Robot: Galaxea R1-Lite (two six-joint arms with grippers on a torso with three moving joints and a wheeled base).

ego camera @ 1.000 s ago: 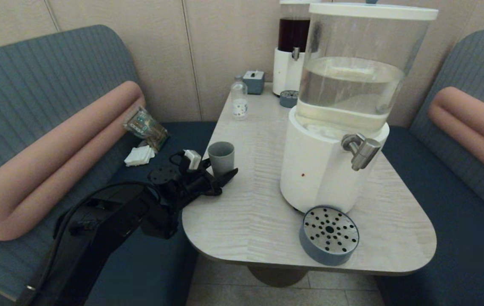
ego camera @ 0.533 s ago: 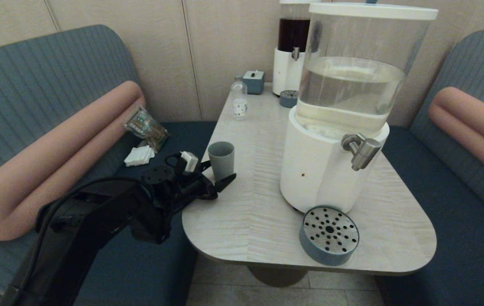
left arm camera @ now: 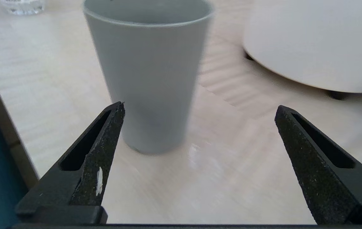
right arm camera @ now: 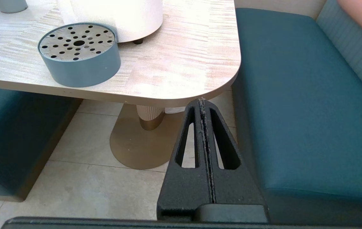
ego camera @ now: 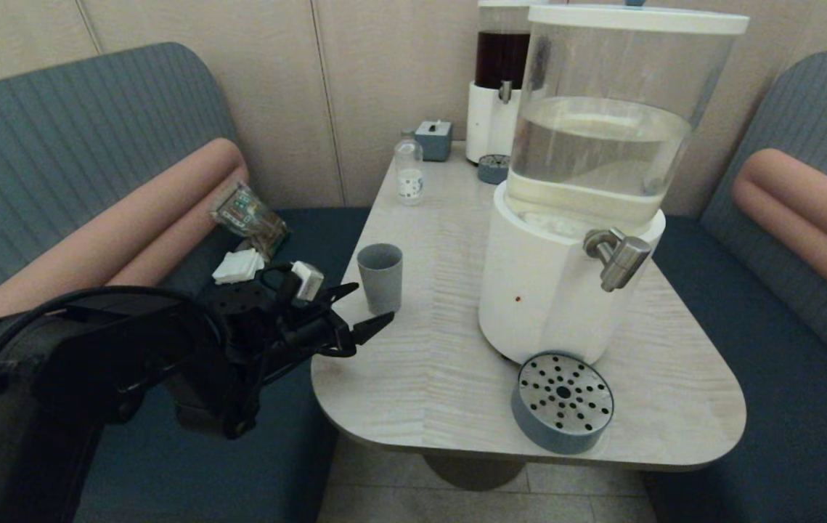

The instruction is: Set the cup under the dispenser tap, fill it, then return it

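Observation:
The grey-blue cup [ego camera: 380, 276] stands upright on the table near its left edge, free of any grip. My left gripper [ego camera: 369, 309] is open just in front of it, a little short of its base. In the left wrist view the cup [left arm camera: 149, 73] rises beyond the gripper [left arm camera: 200, 106], close to one fingertip [left arm camera: 117, 109] and far from the other. The steel tap [ego camera: 618, 256] juts from the big white-based dispenser [ego camera: 565, 290] above the round drip tray. My right gripper [right arm camera: 202, 101] is shut and empty, parked low beside the table's near right corner.
A round blue drip tray with a perforated steel top [ego camera: 563, 403] sits near the table's [ego camera: 428, 378] front edge. A small clear bottle [ego camera: 409, 171], a blue box [ego camera: 433, 139] and a dark-liquid dispenser [ego camera: 498, 80] stand at the back. Benches flank both sides.
My left arm has pulled back toward me and to the left. Its open fingers, which flanked the cup a second ago, have come away from it. The cup stays put.

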